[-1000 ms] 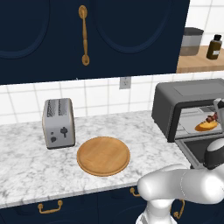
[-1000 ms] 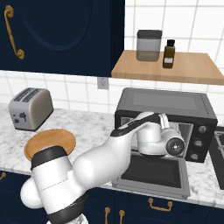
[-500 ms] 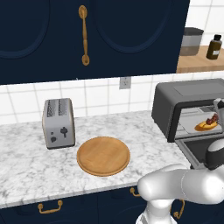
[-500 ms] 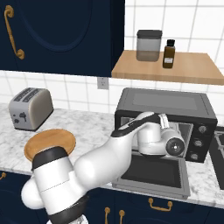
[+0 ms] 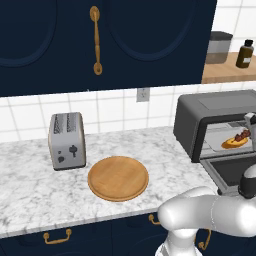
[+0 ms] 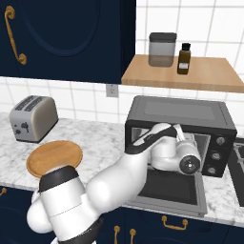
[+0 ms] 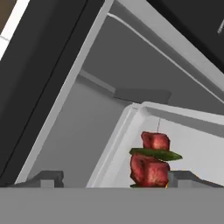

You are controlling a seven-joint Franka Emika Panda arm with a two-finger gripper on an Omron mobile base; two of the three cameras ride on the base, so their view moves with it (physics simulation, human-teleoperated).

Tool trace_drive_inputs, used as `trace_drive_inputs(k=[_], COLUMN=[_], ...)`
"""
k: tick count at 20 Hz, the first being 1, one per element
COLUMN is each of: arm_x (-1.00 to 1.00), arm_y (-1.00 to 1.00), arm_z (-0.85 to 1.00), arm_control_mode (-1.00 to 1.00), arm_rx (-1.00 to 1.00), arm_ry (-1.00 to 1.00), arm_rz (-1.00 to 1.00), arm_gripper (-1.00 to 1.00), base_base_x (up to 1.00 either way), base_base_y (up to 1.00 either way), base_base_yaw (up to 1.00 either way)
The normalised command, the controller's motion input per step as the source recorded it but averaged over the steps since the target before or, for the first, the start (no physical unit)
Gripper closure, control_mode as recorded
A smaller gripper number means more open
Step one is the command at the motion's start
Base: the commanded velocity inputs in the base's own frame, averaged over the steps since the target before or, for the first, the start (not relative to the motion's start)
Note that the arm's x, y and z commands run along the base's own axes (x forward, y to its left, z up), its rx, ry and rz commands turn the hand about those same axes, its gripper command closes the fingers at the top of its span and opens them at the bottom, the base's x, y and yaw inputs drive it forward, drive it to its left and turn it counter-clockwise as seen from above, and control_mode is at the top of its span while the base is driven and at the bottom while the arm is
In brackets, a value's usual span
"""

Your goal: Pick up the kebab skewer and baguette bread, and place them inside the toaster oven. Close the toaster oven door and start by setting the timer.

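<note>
Hand view shows our pincer (image 7: 116, 178) spread wide inside the toaster oven (image 5: 210, 117), gripping nothing; the kebab skewer (image 7: 153, 159) lies between its tips. We see the baguette bread (image 5: 233, 143) on the inner tray, the toaster oven door (image 6: 174, 187) down.

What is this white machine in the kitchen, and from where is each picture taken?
It is a white robot arm on a driving base, in a rendered kitchen. Two pictures come from cameras on the base, behind the arm to its left and right. The third camera rides on the hand, looking along the end effector.

On the marble counter stand a small silver two-slot toaster and a round wooden board.

The arm reaches into the large dark grey toaster oven, whose wide glass-windowed door hangs open. Inside lie the golden baguette piece and the red-chunked kebab skewer. The end effector is open and holds nothing.
</note>
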Motion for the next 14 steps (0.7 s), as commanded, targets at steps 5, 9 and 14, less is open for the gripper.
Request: trace_drive_inputs(k=[5,9,14], arm_x=[-0.87,-0.56,-0.11], arm_y=[-0.54,-0.31,0.07], arm_z=[0.56,0.49,0.03], arm_control_mode=[-1.0,-1.0,-1.0], arm_rx=[0.0,0.0,-0.09], arm_ry=[0.0,0.09,0.15], arm_rz=[0.01,0.04,0.39], arm_gripper=[-1.0,-1.0,-1.0], base_base_x=[0.0,0.0,0.0], base_base_y=[0.0,0.0,0.0], base_base_yaw=[0.0,0.0,0.0])
